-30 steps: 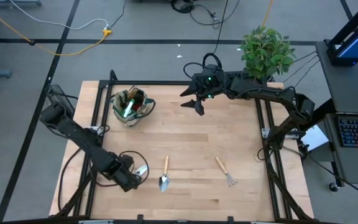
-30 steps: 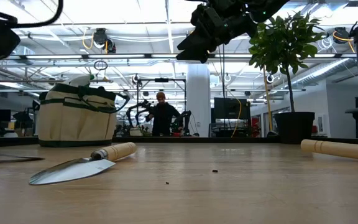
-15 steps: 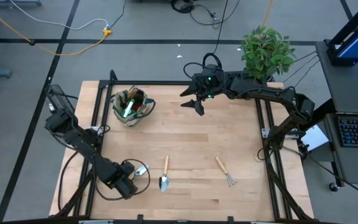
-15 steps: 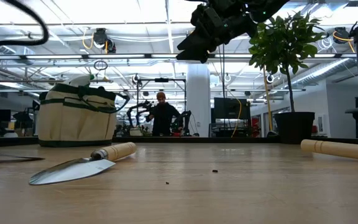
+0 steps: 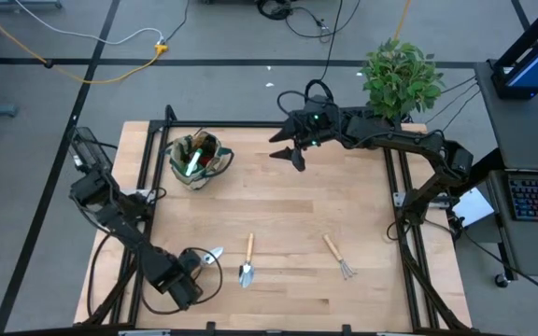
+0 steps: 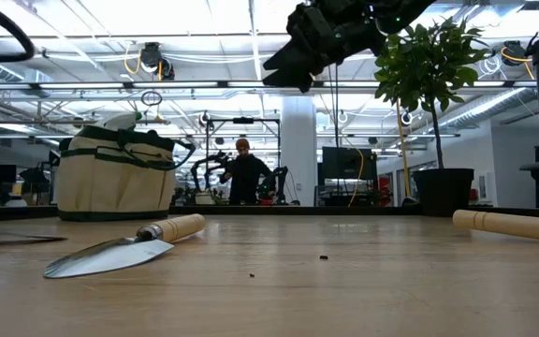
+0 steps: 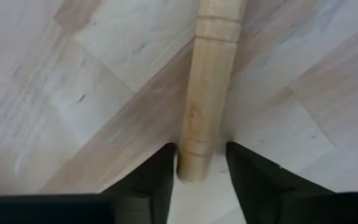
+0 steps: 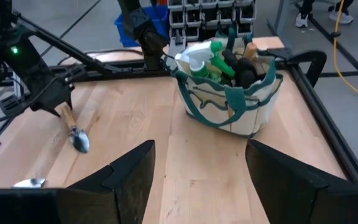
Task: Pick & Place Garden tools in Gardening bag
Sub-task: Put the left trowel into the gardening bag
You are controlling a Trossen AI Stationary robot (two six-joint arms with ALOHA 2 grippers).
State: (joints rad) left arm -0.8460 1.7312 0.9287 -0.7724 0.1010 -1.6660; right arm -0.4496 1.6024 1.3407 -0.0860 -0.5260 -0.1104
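Observation:
A wooden-handled trowel (image 5: 205,259) lies flat on the table at the front left, with its silver blade (image 8: 79,140) toward the table's middle. My left gripper (image 7: 197,177) is low over the table. It is open, with one finger on each side of the handle's free end (image 7: 194,163). I cannot tell whether a finger touches the handle. My right gripper (image 5: 292,154) hangs open and empty in the air over the far middle of the table. The tan gardening bag (image 5: 197,159) stands at the far left. It holds a green spray bottle (image 8: 201,61) and other tools.
A second trowel (image 5: 247,261) and a fork rake (image 5: 339,257) lie on the front middle of the table. A potted plant (image 5: 400,75) stands at the far right corner. A person (image 6: 243,173) stands in the room far behind the table. Bare wood lies between the bag and the tools.
My left gripper has moved toward the table's near left corner, back along the trowel's handle to its free end. The trowel has stayed where it lay.

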